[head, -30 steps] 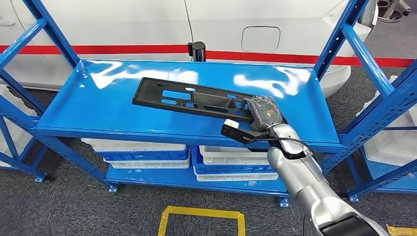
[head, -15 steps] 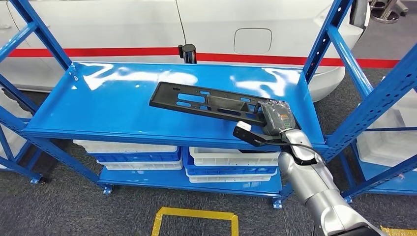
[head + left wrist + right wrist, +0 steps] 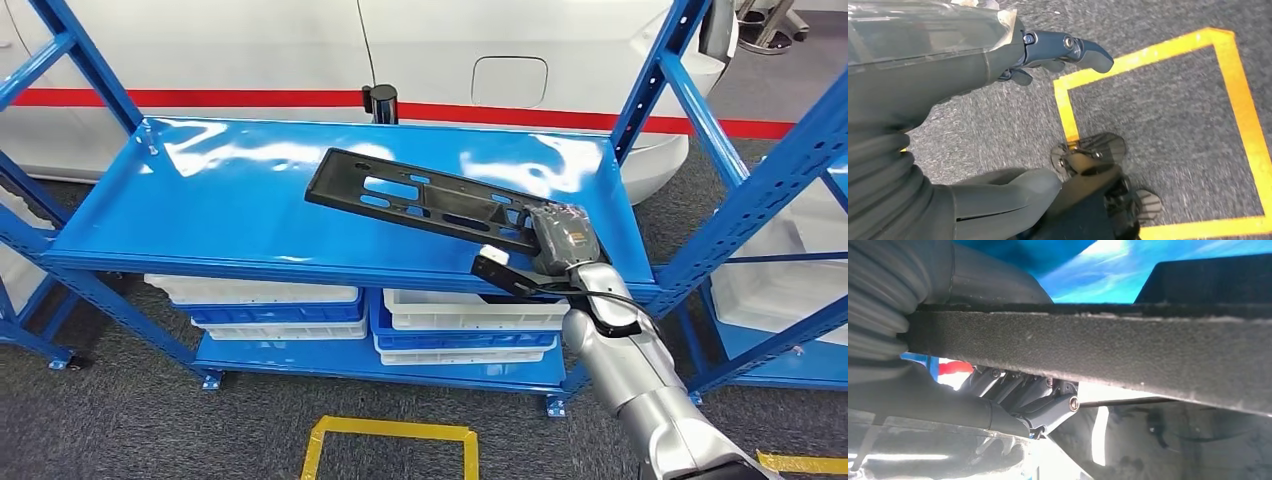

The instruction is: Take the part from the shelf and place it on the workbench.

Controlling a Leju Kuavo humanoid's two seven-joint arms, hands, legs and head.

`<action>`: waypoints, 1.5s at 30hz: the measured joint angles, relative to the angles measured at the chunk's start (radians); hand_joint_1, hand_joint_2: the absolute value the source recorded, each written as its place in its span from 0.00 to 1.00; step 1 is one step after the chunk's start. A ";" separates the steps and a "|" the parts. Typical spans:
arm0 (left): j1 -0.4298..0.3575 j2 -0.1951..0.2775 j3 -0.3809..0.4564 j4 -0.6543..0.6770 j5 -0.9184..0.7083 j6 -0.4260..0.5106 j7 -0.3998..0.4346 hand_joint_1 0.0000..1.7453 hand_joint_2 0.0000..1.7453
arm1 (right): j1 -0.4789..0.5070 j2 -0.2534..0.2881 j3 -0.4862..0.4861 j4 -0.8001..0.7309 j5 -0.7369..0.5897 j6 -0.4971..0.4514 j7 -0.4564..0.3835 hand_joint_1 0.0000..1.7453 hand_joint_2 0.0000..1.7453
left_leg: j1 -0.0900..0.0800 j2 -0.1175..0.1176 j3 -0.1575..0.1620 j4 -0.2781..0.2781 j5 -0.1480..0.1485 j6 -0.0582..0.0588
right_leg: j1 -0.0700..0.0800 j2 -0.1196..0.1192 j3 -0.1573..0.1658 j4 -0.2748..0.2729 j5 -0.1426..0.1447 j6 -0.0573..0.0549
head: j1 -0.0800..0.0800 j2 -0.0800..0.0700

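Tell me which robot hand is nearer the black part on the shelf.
Right. The right robot hand grips the black part at its end; the left robot hand hangs over the floor.

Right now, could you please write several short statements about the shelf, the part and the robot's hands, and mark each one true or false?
1. The right hand grips one end of the black part. True.
2. The black part lies in a white bin on the lower shelf. False: it is above the top blue shelf; the white bins sit below.
3. The left hand holds a second part. False: it holds nothing, its fingers over grey floor.
4. A yellow outline is marked on the floor before the shelf. True.
5. The part is a solid plate. False: it has slots.
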 joint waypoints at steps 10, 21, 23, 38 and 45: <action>0.001 -0.002 0.000 0.000 -0.001 -0.006 0.000 0.00 1.00 | 0.014 -0.004 -0.014 -0.009 0.011 0.009 -0.001 1.00 1.00 | -0.023 0.003 -0.022 -0.005 0.031 0.039 | 0.003 -0.006 -0.066 0.190 -0.095 0.007 | 0.013 0.000; 0.001 0.001 0.000 -0.001 -0.003 -0.006 -0.001 0.00 1.00 | 0.009 0.002 -0.022 -0.028 0.015 0.018 -0.002 1.00 1.00 | -0.016 -0.003 -0.143 0.249 -0.114 -0.011 | -0.002 -0.012 0.024 0.008 -0.039 -0.048 | 0.002 0.000; 0.002 0.002 0.000 -0.001 -0.002 -0.006 -0.001 0.00 1.00 | 0.010 0.002 -0.022 -0.028 0.017 0.020 -0.003 1.00 1.00 | -0.010 -0.003 -0.169 0.304 -0.120 -0.018 | -0.002 -0.012 0.021 0.009 -0.038 -0.048 | 0.001 0.000; 0.003 0.004 0.000 -0.001 -0.001 -0.006 -0.001 0.00 1.00 | 0.025 0.007 -0.031 -0.031 0.019 0.024 -0.001 1.00 1.00 | -0.014 0.002 -0.065 0.004 0.059 0.042 | 0.005 -0.011 -0.118 0.324 -0.179 -0.018 | 0.012 0.000; 0.003 0.000 0.000 -0.001 -0.003 -0.012 0.000 0.00 1.00 | 0.021 0.007 -0.039 -0.034 0.027 0.025 0.000 1.00 1.00 | -0.021 0.000 -0.092 0.021 0.081 0.013 | 0.013 -0.010 0.061 0.025 -0.092 -0.014 | 0.014 0.000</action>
